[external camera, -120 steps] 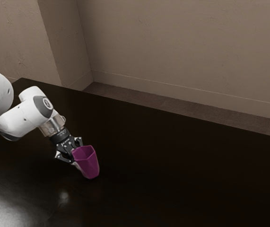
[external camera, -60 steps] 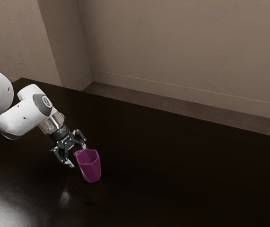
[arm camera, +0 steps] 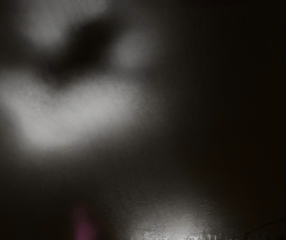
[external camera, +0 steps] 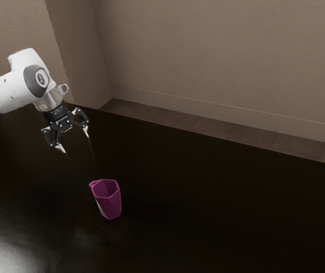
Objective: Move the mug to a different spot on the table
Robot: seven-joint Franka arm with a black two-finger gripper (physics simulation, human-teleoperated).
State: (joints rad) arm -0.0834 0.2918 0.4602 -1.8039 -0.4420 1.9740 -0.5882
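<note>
I'm holding the jaws wide and empty, well above the surface (external camera: 219, 187), the mug (external camera: 106, 198) standing upright below them, apart, likely because it's already placed.

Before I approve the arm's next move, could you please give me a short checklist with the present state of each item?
1. Mug stands upright on the table: ok.
2. Fingers are open with nothing between them: ok.
3. Gripper is apart from the mug, above it and toward the exterior view's upper left: ok.
4. Mug sits well inside the table's far edge: ok.
5. Which way the mug's handle faces: cannot tell.
</note>
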